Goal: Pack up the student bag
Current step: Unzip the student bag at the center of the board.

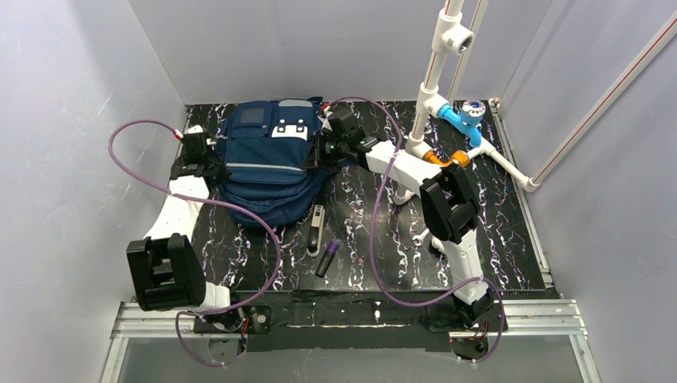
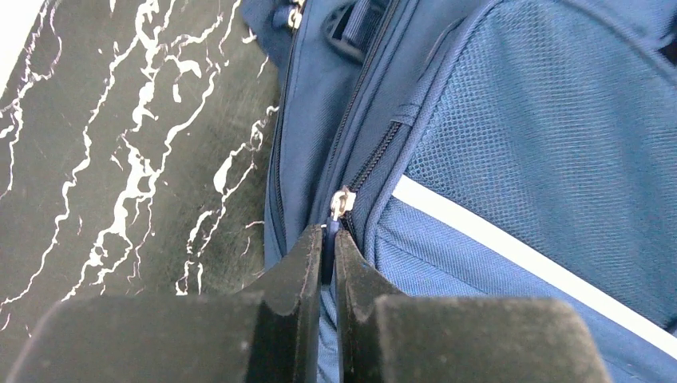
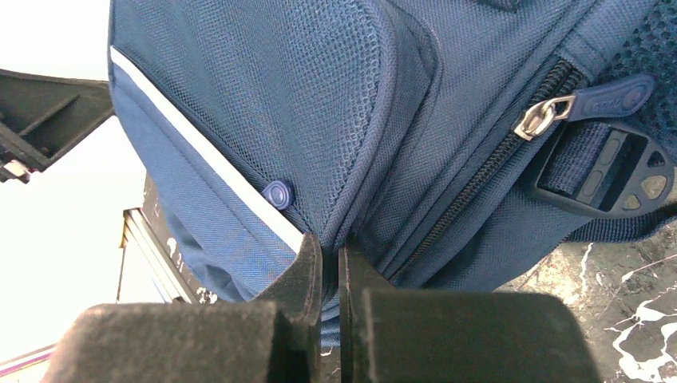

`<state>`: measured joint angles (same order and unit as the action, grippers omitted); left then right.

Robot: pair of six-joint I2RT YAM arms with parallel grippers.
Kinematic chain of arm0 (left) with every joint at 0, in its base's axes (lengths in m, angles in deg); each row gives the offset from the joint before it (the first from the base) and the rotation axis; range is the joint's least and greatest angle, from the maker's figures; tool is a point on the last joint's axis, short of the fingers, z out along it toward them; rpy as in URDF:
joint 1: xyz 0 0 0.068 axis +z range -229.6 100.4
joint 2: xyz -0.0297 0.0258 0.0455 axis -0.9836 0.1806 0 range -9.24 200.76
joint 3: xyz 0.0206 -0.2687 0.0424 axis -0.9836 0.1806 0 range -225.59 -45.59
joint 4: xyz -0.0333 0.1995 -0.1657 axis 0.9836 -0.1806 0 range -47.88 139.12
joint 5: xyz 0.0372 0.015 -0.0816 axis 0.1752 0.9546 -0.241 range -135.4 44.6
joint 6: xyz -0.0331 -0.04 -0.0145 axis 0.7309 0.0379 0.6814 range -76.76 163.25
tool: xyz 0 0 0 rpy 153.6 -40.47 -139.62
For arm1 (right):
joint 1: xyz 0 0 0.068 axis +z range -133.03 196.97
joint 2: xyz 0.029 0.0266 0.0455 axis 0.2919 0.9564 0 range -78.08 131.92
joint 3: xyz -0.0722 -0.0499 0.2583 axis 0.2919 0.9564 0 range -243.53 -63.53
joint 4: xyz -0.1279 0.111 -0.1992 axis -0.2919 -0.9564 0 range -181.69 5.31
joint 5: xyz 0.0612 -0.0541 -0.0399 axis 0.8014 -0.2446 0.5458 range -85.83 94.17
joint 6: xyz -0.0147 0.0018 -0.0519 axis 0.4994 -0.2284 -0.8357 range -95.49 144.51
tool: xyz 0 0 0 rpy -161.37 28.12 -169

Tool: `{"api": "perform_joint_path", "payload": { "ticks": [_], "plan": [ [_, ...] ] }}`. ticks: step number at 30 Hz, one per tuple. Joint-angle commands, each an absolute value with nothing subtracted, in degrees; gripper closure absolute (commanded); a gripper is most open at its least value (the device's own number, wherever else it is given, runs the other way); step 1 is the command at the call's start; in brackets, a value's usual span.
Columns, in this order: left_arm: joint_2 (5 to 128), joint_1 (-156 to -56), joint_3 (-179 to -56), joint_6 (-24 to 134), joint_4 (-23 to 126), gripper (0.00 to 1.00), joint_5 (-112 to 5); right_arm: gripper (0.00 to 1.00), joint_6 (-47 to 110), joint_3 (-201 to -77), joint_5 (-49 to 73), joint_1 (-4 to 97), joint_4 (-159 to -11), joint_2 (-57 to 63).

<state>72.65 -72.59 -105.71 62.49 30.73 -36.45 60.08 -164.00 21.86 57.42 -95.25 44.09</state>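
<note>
The student bag (image 1: 263, 163) is a navy backpack lying flat at the back left of the black marbled table (image 1: 383, 239). My left gripper (image 1: 209, 162) is at the bag's left side. In the left wrist view this gripper (image 2: 329, 239) is shut on the blue pull tab just below a silver zipper slider (image 2: 342, 203) on the bag (image 2: 543, 136). My right gripper (image 1: 321, 152) is at the bag's right side. In the right wrist view this gripper (image 3: 329, 249) is shut on a fold of the bag's fabric (image 3: 351, 120) at the edge of the mesh pocket. A second silver slider (image 3: 536, 118) sits to its right.
A slim silver and black tool (image 1: 316, 230) and a dark marker with a purple cap (image 1: 327, 257) lie on the table in front of the bag. White pipes with a blue fitting (image 1: 467, 120) stand at the back right. Grey walls enclose the table.
</note>
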Motion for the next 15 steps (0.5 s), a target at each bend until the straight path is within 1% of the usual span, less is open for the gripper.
{"api": "perform_joint_path", "payload": {
  "ticks": [1, 7, 11, 14, 15],
  "plan": [
    [69.78, -68.34, -106.19, 63.75, 35.85, 1.00, -21.02, 0.99, 54.95, -169.37, 19.28, 53.27, -99.38, 43.47],
    [76.52, -67.60, -112.07, 63.49, 31.37, 1.00, -27.26, 0.99, 52.24, -172.48, 18.89, 53.27, -102.29, 44.97],
    [77.71, -66.17, -112.99, 64.44, 29.39, 1.00, -28.71, 0.99, 48.57, -174.61, 17.94, 53.18, -104.28, 46.53],
    [77.77, -65.07, -114.98, 66.42, 25.22, 1.00, -33.30, 0.99, 46.52, -177.49, 18.37, 53.18, -106.89, 47.92],
    [76.92, -65.05, -114.93, 67.12, 24.09, 0.93, -35.97, 0.99, 46.33, -178.11, 19.18, 53.18, -107.49, 47.91]
  ]
}}
